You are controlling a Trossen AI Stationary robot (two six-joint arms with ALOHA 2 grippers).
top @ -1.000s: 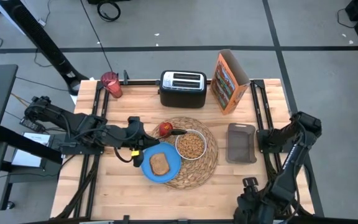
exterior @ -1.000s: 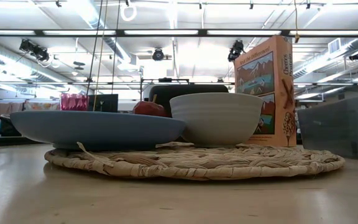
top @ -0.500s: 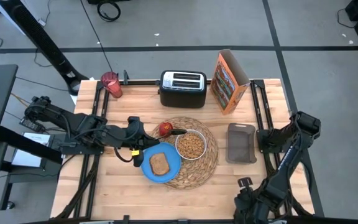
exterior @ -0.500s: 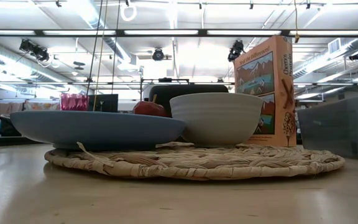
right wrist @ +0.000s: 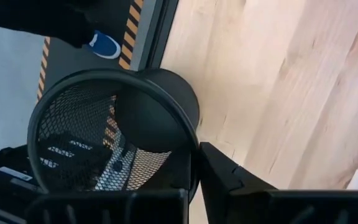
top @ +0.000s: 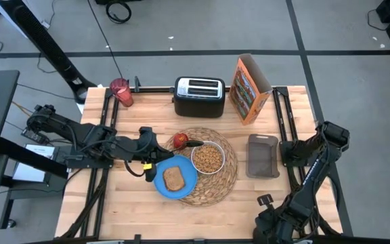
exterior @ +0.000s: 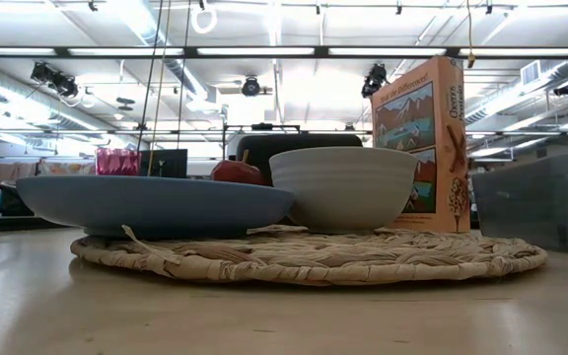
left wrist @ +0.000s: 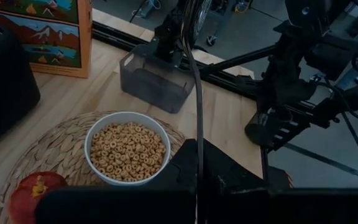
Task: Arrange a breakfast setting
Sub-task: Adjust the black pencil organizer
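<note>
**Operator:** What can go wrong from here?

**Technician:** Check the left pincer [left wrist: 196,155] first. It is closed on a thin metal shaft that rises past the camera, which I judge to be the metal spoon [left wrist: 194,74]. It hovers at the woven placemat's [top: 225,177] left edge, near the red apple [top: 179,141] and the white bowl [left wrist: 92,140] of cereal rings. The grip is narrow and the shaft is smooth, so it can pivot or slip. If you lower it too close, it knocks the apple off the mat or tips the bowl and scatters cereal. You also risk clipping the blue plate [top: 188,184], which carries the toast slice [top: 174,179] and overhangs the mat.

**Operator:** And the right side?

**Technician:** The right pincer [right wrist: 197,162] is closed at the counter's near right corner, just beside a black mesh holder [right wrist: 79,143]. You cannot tell whether it pinches the rim. A swing from there can drag the holder over.

**Operator:** What is still out of place?

**Technician:** The pink-red cup [top: 120,91] stands at the far left corner, well apart from the mat.

**Operator:** Describe the surface and the room.

**Technician:** The counter [top: 134,203] is pale wood planking, smooth, with dark rails along both sides. A black toaster [top: 199,96], a cereal box [top: 249,88] and a grey container [top: 263,156] share it. Around it is grey floor with taped lines and loose cables. Overhead are strip lights and exposed ducts.
</note>
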